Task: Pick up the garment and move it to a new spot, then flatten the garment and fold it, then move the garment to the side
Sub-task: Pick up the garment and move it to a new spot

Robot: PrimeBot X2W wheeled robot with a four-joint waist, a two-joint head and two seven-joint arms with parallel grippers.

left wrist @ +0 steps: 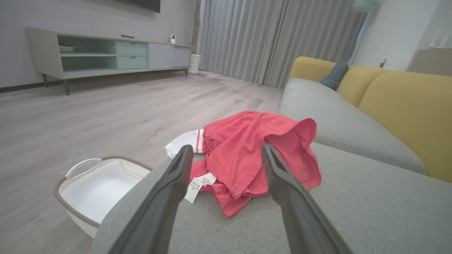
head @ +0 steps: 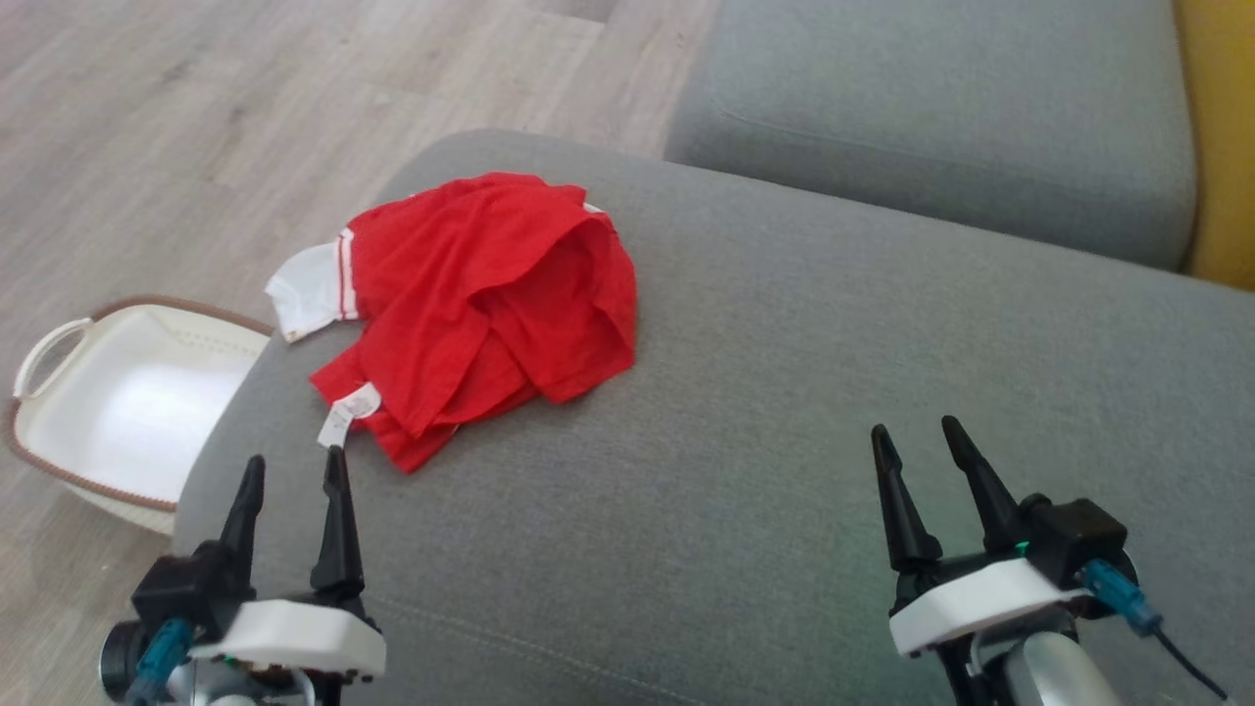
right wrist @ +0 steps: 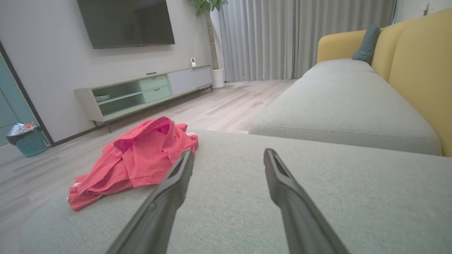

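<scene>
A crumpled red garment with a white sleeve and a white care label lies bunched near the far left edge of the grey sofa cushion. My left gripper hovers open just short of the label, nothing between its fingers. In the left wrist view the garment lies straight ahead past the spread fingers. My right gripper stands open over bare cushion, well to the right of the cloth. The right wrist view has the garment off to the left of my right gripper.
A white laundry basket with a brown rim sits on the wood floor beside the cushion's left edge. A second grey seat cushion and yellow backrest lie beyond. A TV cabinet and a small bin stand far off.
</scene>
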